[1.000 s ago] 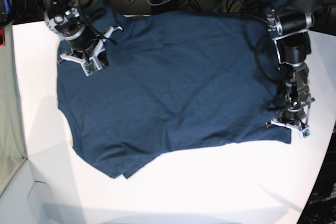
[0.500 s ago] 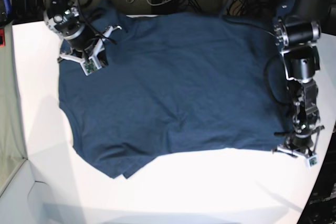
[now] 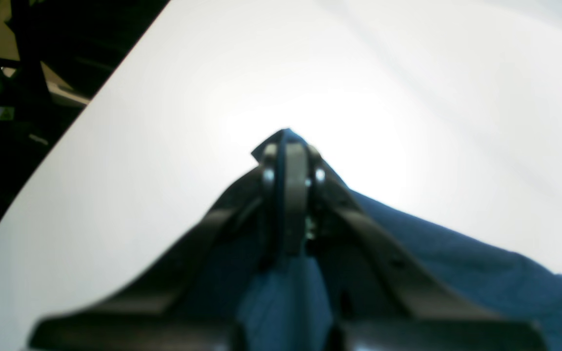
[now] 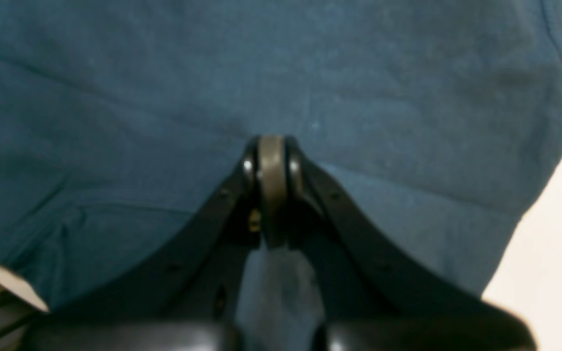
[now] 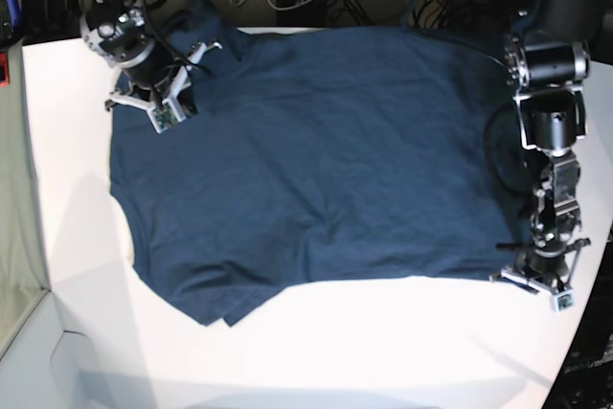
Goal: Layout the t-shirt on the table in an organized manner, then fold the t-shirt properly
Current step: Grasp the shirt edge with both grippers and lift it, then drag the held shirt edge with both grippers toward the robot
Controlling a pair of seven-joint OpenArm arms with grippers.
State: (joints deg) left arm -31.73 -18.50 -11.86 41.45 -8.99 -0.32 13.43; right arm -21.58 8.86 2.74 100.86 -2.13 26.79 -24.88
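Your base view has the shirt (image 5: 316,160) spread nearly flat over the middle of the table (image 5: 383,352), far edge running off toward the cables, one sleeve bunched at the near-left with a small folded-over flap. That view puts the right gripper (image 5: 153,102) on the shirt's far-left corner and the left gripper (image 5: 538,280) at the near-right corner, close to the table's curved edge, but it is too small there to show how the fingers stand. Your wrist views settle that. Left wrist: the left gripper (image 3: 288,156) has its fingers pressed together with a thin fold of the shirt (image 3: 456,263) pinched between them; a small tip of cloth pokes out past the fingertips, and bare white table (image 3: 359,73) lies beyond, with the table edge and dark floor at upper left. None of that pinch detail shows from base. Right wrist: the right gripper (image 4: 271,161) has its fingers squeezed together too, tips down against the shirt (image 4: 164,73), cloth puckering slightly at the contact. You can't tell from this view whether cloth is actually between the pads or only under them. It does show a hemmed sleeve edge curving down the right side, with a strip of table (image 4: 554,273) beyond it.
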